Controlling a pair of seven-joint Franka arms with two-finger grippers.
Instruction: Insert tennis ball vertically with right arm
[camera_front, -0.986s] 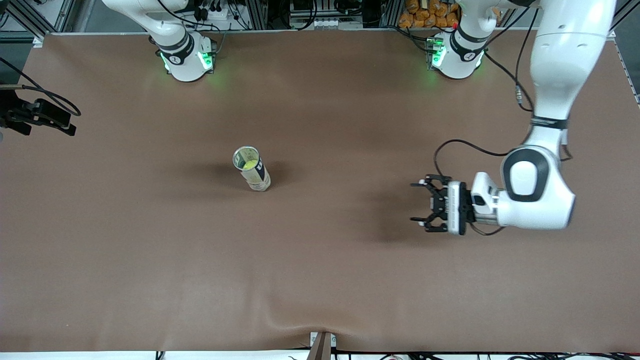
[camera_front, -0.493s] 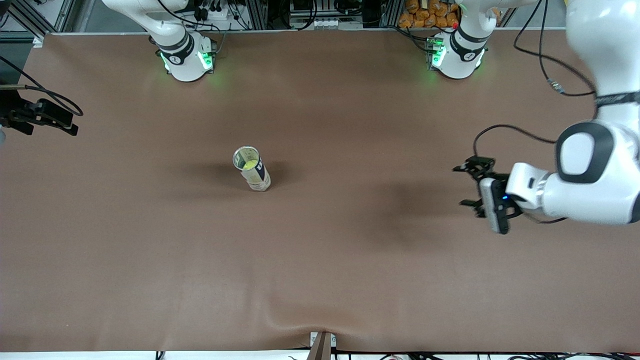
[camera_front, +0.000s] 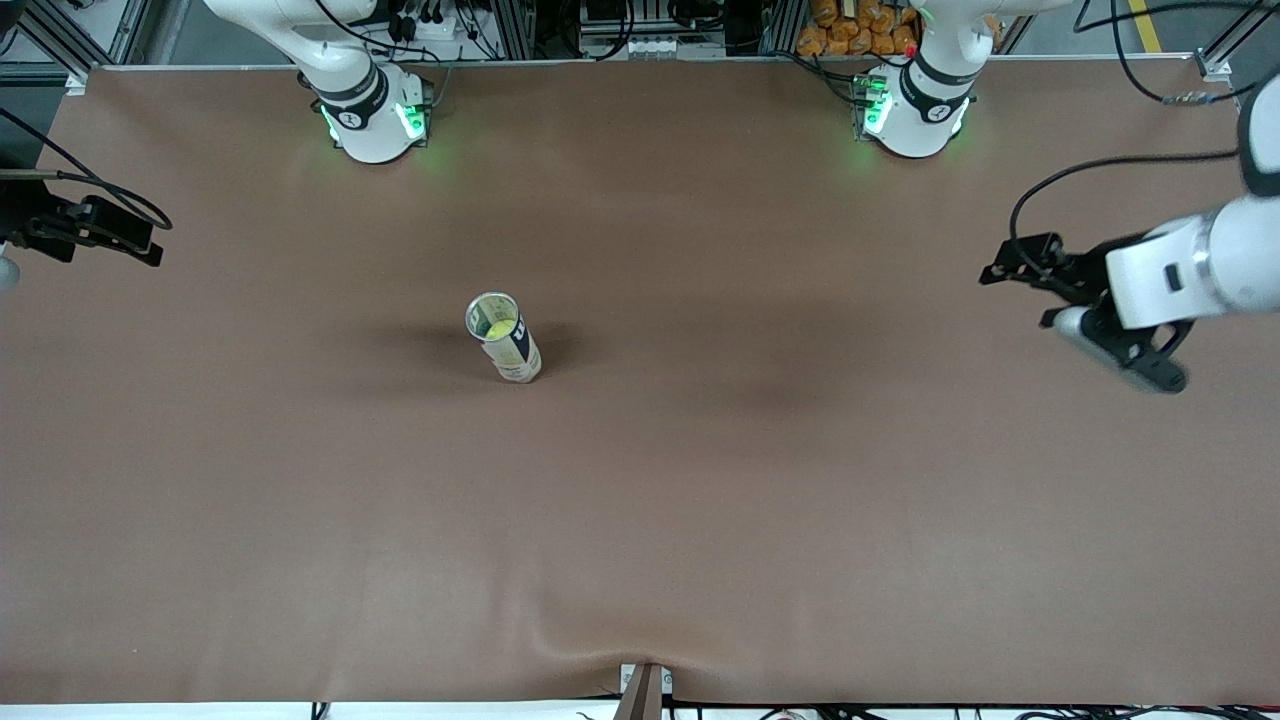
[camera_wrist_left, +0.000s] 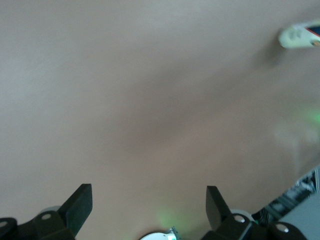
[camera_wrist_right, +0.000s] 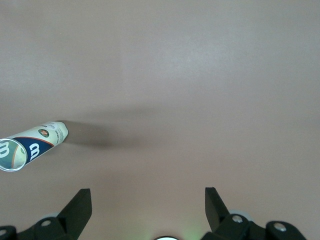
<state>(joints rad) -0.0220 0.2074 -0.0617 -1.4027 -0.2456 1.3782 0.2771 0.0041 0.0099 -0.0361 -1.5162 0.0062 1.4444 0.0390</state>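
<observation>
Can (camera_front: 503, 338): upright mid-table, tennis ball (camera_front: 495, 326) inside
Right gripper (camera_front: 112, 236): jaws open, empty, well apart from can
Left gripper (camera_front: 1020, 283): jaws open, empty, well apart from can
Risk: a careless sweep could topple the can

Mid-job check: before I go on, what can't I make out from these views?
- Front view: the right gripper sits at the frame edge, and its arm is cut off.
- Front view: the left gripper is seen side-on; the arm runs off the edge.
- Left wrist view: the can is blurred and cut by the edge.
- Right wrist view: the can's mouth is clipped, so the tennis ball inside, seen in front view, stays hidden.
</observation>
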